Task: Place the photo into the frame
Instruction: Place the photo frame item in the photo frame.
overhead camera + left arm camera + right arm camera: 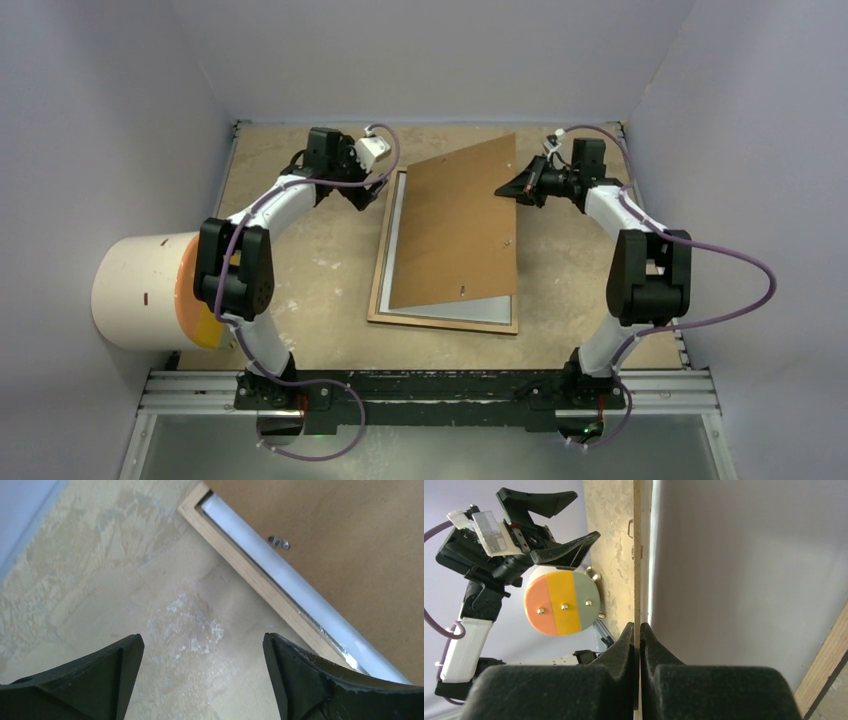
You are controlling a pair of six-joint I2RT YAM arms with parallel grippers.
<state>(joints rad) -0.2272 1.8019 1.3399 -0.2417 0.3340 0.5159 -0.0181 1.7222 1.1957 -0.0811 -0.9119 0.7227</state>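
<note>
The frame (445, 322) lies back-up in the middle of the table, its light wood rails showing. A pale white sheet (470, 306) lies inside it; no printed landscape side shows, so I cannot tell if it is the photo. The brown backing board (455, 230) leans tilted over the frame. My right gripper (512, 188) is shut on the board's far right edge (637, 555), its jaws (639, 627) pinching the thin edge. My left gripper (367, 193) is open and empty (203, 640) over bare table, just left of the frame's far left corner (250, 575).
A white cylinder (140, 290) with an orange, yellow and green end face (561, 602) lies at the left table edge beside the left arm. A small metal clip (279, 542) sits on the board. Walls close in on the left, back and right.
</note>
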